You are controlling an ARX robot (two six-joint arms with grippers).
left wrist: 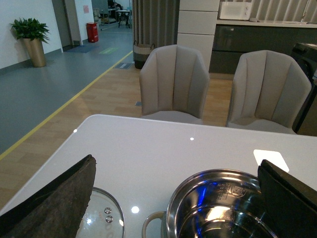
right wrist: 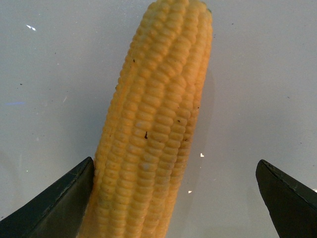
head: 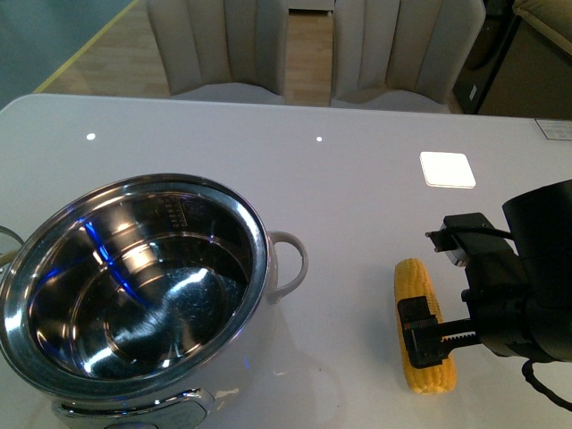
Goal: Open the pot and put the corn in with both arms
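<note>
Corn (right wrist: 153, 129) flat on table (right wrist: 257, 74) inside wide-open right gripper (right wrist: 174, 162), seemingly touching 1 jaw; pot (head: 259, 241) uncovered.

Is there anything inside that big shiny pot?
The large round stainless-steel pot looks empty: only reflections on its mirror-like floor. Its near inner wall is hidden behind the rim.
</note>
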